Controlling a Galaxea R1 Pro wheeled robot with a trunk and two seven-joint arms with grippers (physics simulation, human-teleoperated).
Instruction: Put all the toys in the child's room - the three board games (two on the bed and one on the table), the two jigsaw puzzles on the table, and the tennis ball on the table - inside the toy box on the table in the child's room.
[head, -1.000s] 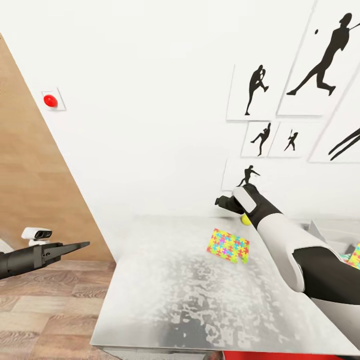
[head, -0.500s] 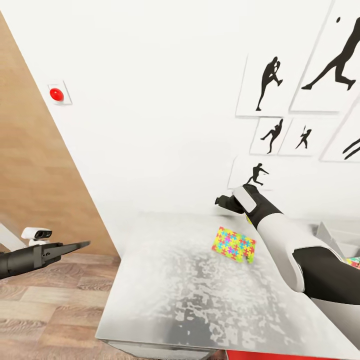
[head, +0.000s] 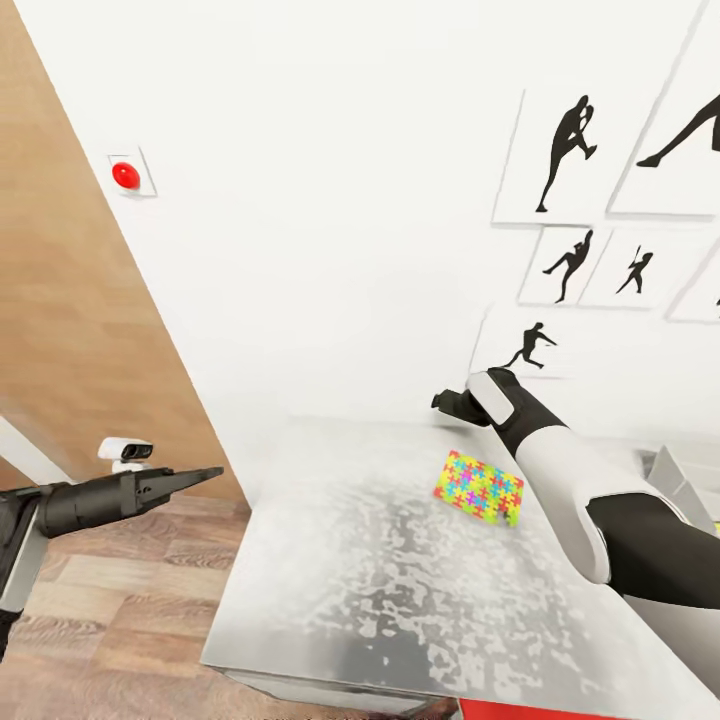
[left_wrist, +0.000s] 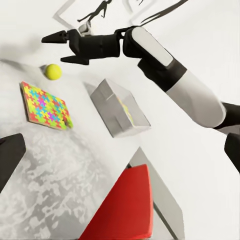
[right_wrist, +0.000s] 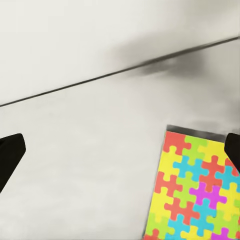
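Observation:
On the pale table (head: 380, 590) lies a bright jigsaw puzzle (head: 480, 488) (left_wrist: 46, 105) (right_wrist: 195, 192). My right gripper (head: 447, 402) (left_wrist: 55, 50) hovers open above the table's far edge, just beyond the puzzle, with nothing between its fingers. In the left wrist view the tennis ball (left_wrist: 53, 71) rests below that gripper, by the wall. The grey toy box (left_wrist: 119, 107) (head: 685, 478) stands to the right of the puzzle, and a colourful strip shows inside it. My left gripper (head: 203, 473) hangs open over the floor, left of the table.
A white wall with black sports silhouettes (head: 565, 150) runs right behind the table. A red button (head: 126, 175) sits on the wall beside a wood panel (head: 70, 330). Wood-plank floor (head: 110, 610) lies to the left. A red object (left_wrist: 125, 210) sticks out under the table's near edge.
The camera has swung, sliding wall and table rightward in the picture. My left arm has risen and reached forward. In the head view the tennis ball has slipped behind my right forearm.

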